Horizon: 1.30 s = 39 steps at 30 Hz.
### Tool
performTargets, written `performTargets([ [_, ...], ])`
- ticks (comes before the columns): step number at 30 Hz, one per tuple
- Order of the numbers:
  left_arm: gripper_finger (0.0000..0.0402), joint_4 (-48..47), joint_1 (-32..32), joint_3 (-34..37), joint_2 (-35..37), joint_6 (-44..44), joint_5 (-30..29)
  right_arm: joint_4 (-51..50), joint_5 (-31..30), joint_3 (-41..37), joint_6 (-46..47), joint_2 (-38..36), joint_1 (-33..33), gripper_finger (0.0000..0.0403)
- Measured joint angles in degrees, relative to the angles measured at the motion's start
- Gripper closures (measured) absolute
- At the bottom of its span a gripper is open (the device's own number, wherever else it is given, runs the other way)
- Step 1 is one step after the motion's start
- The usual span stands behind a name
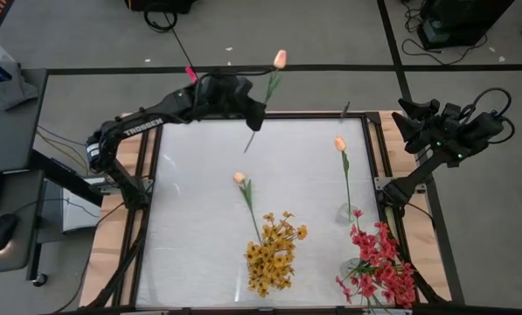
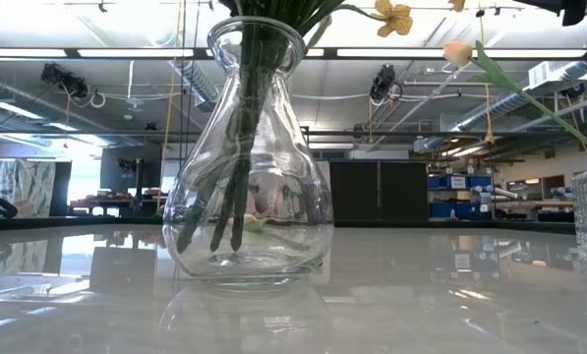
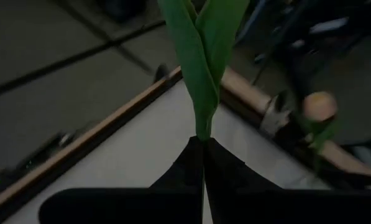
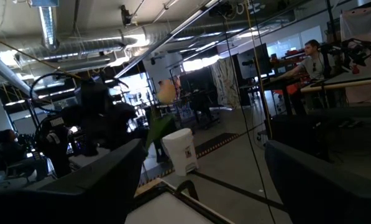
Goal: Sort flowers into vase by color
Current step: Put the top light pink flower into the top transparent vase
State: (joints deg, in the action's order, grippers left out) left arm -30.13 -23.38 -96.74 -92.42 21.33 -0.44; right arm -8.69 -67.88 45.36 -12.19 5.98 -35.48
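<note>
A slim peach-budded tulip (image 1: 278,63) hangs above the table's far edge, with my left gripper (image 1: 255,112) shut on its green stem. A second tulip (image 1: 243,188) lies flat on the white table. A third tulip (image 1: 340,144) stands in a small glass vase (image 1: 346,213). The yellow flowers (image 1: 274,254) stand in a round glass vase (image 2: 249,157) near the front edge, and the red flowers (image 1: 379,262) fill a vase at the front right. My right gripper (image 1: 411,118) waits open beyond the table's far right corner, holding nothing. My left gripper pinches the tulip's green stem (image 3: 202,127) between its two shut fingers (image 3: 185,163), about midway along, where the leaves branch off. The fingers lie across the stem. The flower is lifted clear and tilted, with its bud toward the far side and its cut end (image 1: 247,149) pointing down over the table.
The wooden table frame (image 1: 147,166) borders the white surface. The vases crowd the front middle and right, while the table's left third (image 1: 191,201) is bare. A keyboard and mouse (image 1: 3,229) sit on a desk off to the left.
</note>
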Motion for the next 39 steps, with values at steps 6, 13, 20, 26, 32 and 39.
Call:
performTargets([
  [6, 0.0393, 8.17, 2.3, -0.03, 0.0, -0.12, 2.18, 0.02, 0.0, 0.01, 0.0, 0.0, 0.01, 0.0057],
  [13, 0.0393, 16.86, 5.31, -0.03, 0.0, -3.15, 6.25, 0.01, 0.0, 0.01, 0.0, 0.0, 0.01, 0.0057],
  [20, 0.0393, 21.0, 9.13, -0.03, -0.02, -9.19, 6.37, 0.0, 0.0, 0.02, 0.0, 0.0, 0.0, 0.0057],
  [26, 0.0393, 23.9, 12.07, -0.03, -0.41, -14.87, 6.38, 0.01, 0.0, 0.02, 0.0, 0.0, 0.0, 0.0057],
  [32, 0.0393, 26.98, 13.94, -0.01, -2.1, -15.61, 7.35, 0.0, 0.0, 0.0, 0.0, 0.0, 0.0, 0.0057],
  [39, 0.0393, 34.93, 15.98, -0.01, -6.48, -15.99, 10.44, 0.01, 0.22, 0.0, 0.0, 0.0, 0.0, 0.0057],
])
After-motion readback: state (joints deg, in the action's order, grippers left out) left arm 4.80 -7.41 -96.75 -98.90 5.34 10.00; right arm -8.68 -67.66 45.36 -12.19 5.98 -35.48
